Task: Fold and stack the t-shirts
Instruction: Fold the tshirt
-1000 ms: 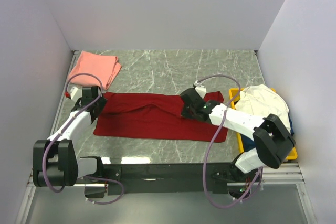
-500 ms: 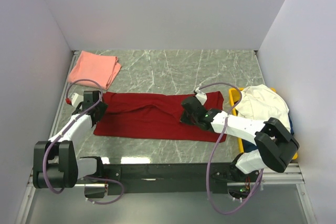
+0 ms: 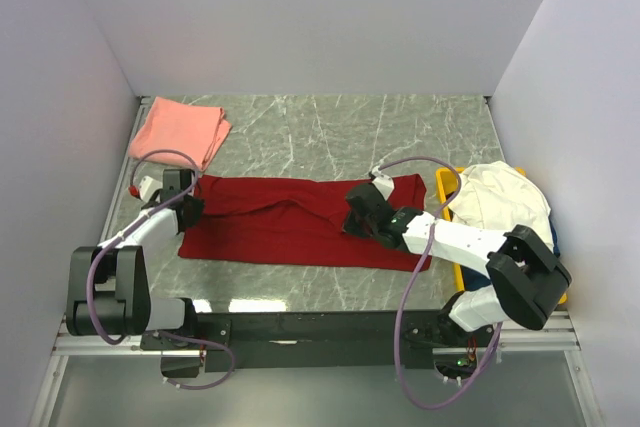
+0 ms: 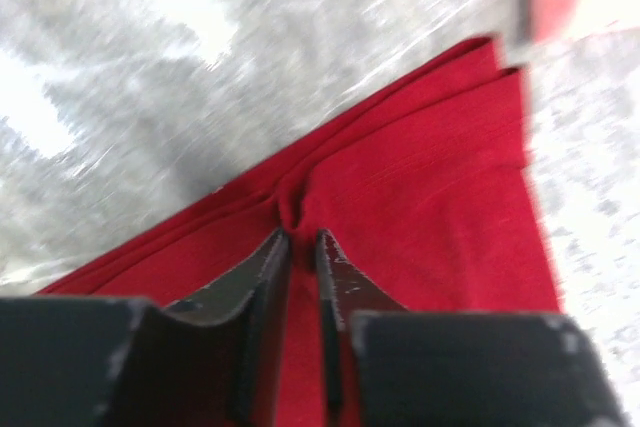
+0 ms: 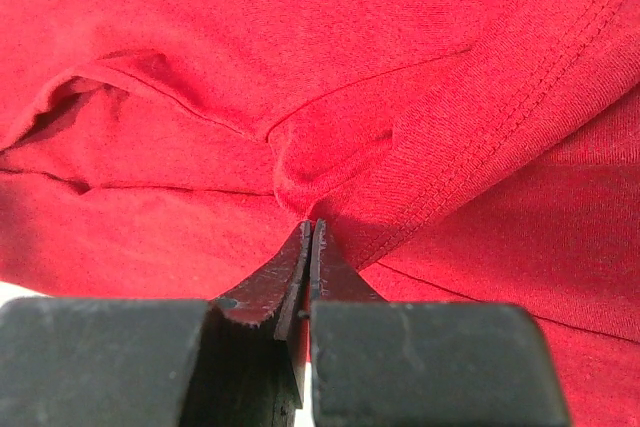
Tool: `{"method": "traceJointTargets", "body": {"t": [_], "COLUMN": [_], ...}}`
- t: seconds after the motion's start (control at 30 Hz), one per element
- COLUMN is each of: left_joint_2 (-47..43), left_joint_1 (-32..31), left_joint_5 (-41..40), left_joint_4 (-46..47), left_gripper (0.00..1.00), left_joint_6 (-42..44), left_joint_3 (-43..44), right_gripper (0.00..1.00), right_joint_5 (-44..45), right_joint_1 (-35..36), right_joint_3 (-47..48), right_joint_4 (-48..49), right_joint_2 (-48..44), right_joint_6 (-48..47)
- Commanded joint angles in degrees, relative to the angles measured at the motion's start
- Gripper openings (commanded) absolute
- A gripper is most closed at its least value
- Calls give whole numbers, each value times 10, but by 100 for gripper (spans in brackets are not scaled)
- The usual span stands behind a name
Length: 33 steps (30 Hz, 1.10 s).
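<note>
Top external view: plain white walls close in a grey-veined marble tabletop [image 3: 330, 127] on three sides. The deep red t-shirt [image 3: 290, 222] lies spread flat in a long band across the tabletop's middle, towards the near edge. The cream white t-shirt [image 3: 500, 197] is heaped at the right edge on a yellow tray [image 3: 443, 185]. The salmon pink t-shirt [image 3: 180, 132] sits folded in the far left corner.

The left gripper [image 3: 188, 210] is at the red shirt's left edge, its jaws drawn nearly together on a small pucker of that cloth. The right gripper [image 3: 352, 219], jaws pressed tight, pinches a fold near the shirt's right end.

A second ago the left jaws stood wider and slightly farther back. The right gripper has shifted a little towards the near edge.
</note>
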Motion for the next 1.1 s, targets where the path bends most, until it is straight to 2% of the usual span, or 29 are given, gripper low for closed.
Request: {"method": "traceJointTargets", "body": {"t": [0.0, 0.17, 0.33, 0.53, 0.7, 1.03, 1.07], "left_joint_2": [8, 27, 24, -10, -8, -2, -3], "left_joint_1": [5, 7, 8, 10, 20, 32, 32], "left_joint_5": [-25, -33, -35, -44, -33, -27, -25], "left_joint_4": [10, 11, 22, 40, 58, 67, 65], "left_gripper": [20, 8, 1, 1, 2, 4, 8], "left_joint_6": [11, 34, 42, 33, 27, 32, 34], "left_joint_3": [52, 114, 129, 78, 36, 30, 31], "right_gripper": [0, 0, 0, 0, 2, 8, 11], "right_joint_5": [20, 23, 31, 7, -32, -99, -109], "right_joint_1": [5, 4, 4, 5, 5, 6, 6], "right_joint_3": [9, 2, -5, -34, -54, -53, -49], "right_joint_4": [0, -3, -17, 1, 33, 63, 65], "right_joint_2": [-26, -38, -63, -84, -65, -58, -55], "right_joint_6": [-3, -4, -5, 1, 5, 4, 2]}}
